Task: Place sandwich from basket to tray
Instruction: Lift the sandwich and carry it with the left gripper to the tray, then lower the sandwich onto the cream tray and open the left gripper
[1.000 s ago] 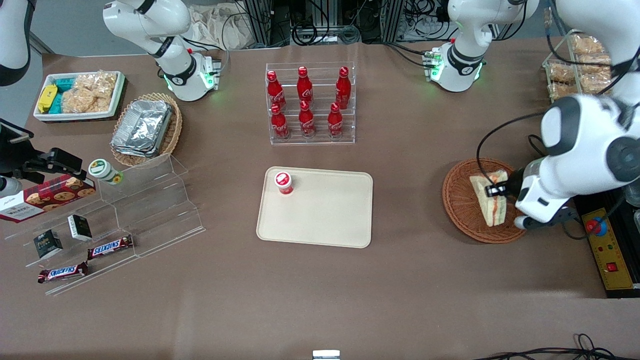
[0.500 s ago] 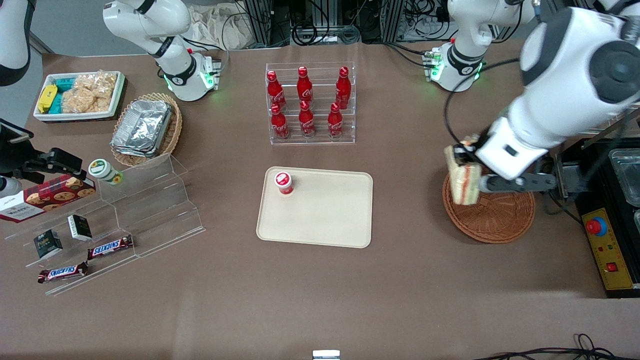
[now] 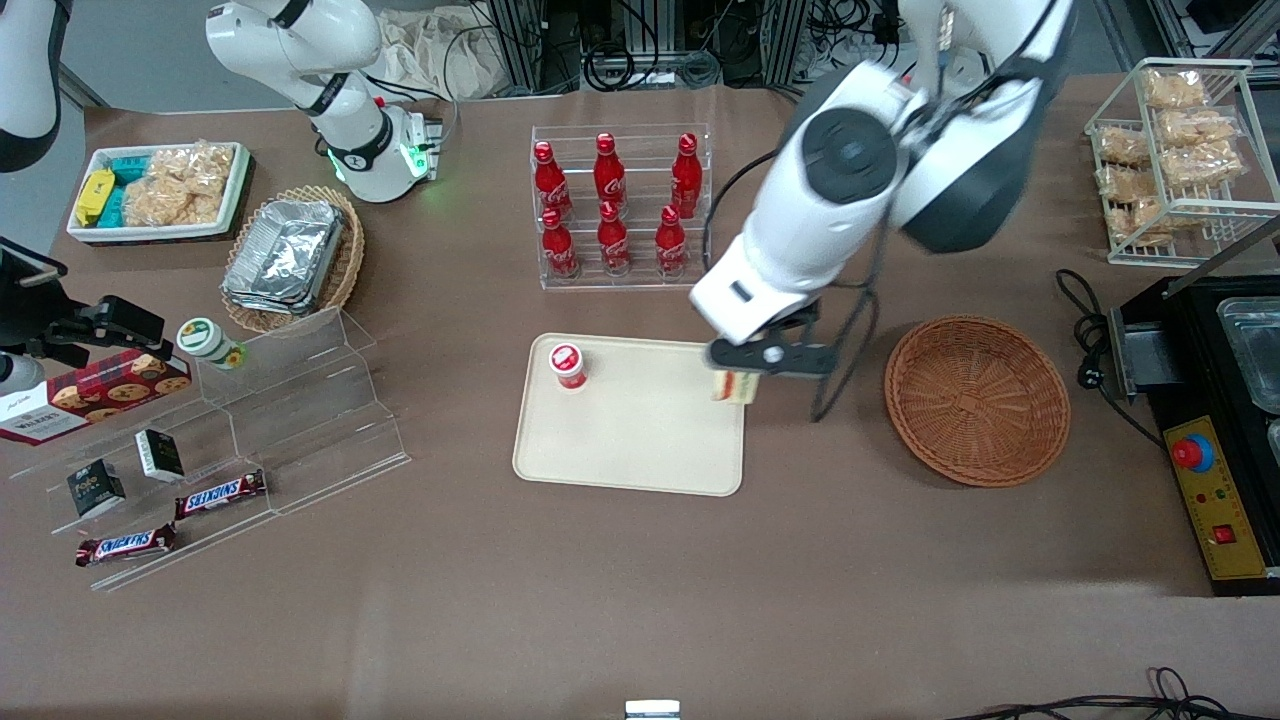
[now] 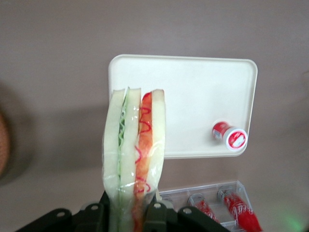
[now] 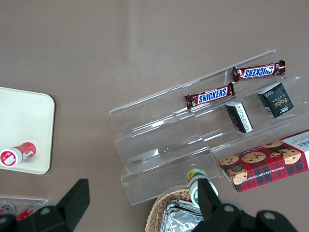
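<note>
My left gripper [image 3: 738, 372] is shut on the sandwich [image 3: 735, 386], a wedge of white bread with green and orange-red layers in clear wrap. It hangs above the edge of the cream tray [image 3: 640, 440] that lies toward the basket. The brown wicker basket [image 3: 977, 400] sits toward the working arm's end with nothing in it. In the left wrist view the sandwich [image 4: 135, 145] stands upright between the fingers of the gripper [image 4: 131, 212], over the tray [image 4: 193, 92]. The right wrist view catches one end of the tray [image 5: 24, 121].
A small red-capped bottle [image 3: 567, 365] stands on the tray's corner nearest the cola rack [image 3: 620, 210]. A clear stepped shelf [image 3: 290, 400] with snacks, a foil-tray basket [image 3: 290, 255] and a white bin [image 3: 160, 190] lie toward the parked arm's end. A wire snack rack [image 3: 1175, 140] stands past the basket.
The gripper has lifted the sandwich out of the basket and carried it sideways to above the tray's edge. The basket is left with nothing in it.
</note>
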Motion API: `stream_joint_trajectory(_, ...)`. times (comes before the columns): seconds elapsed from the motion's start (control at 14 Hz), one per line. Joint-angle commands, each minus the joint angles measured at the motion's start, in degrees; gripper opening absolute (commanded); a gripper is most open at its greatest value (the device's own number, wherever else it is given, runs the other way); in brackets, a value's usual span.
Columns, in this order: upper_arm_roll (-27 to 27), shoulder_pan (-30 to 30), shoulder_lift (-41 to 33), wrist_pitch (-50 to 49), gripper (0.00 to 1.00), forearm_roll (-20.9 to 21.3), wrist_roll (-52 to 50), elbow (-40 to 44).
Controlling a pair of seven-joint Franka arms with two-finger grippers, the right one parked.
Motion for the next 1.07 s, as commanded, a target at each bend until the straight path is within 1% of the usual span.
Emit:
stream_joint_trajectory(0.0,0.87,-1.32,7.47,4.29,0.31,0.13,-0.71,2.98)
stream_joint_trajectory(0.21,1.04,-0.97,13.88,9.40,0.31,0.13,-0.71,2.89)
stream_joint_trajectory(0.43,1.22,-0.09,19.15,11.59,0.30,-0.13,-1.24,2.71)
stream_joint_trajectory(0.57,1.22,-0.09,23.03,16.50,0.30,0.13,-1.07,2.62)
stream_joint_trajectory(0.79,1.31,-0.09,25.24,18.55,0.31,0.22,-0.89,2.62)
stream_joint_trajectory(0.86,1.40,0.00,25.16,18.64,0.45,0.13,-0.54,2.71)
stream_joint_trajectory(0.93,1.40,0.78,24.89,18.55,0.96,0.05,-0.54,2.80)
stream_joint_trajectory(1.0,1.40,1.40,24.54,18.46,1.00,0.04,-0.54,2.80)
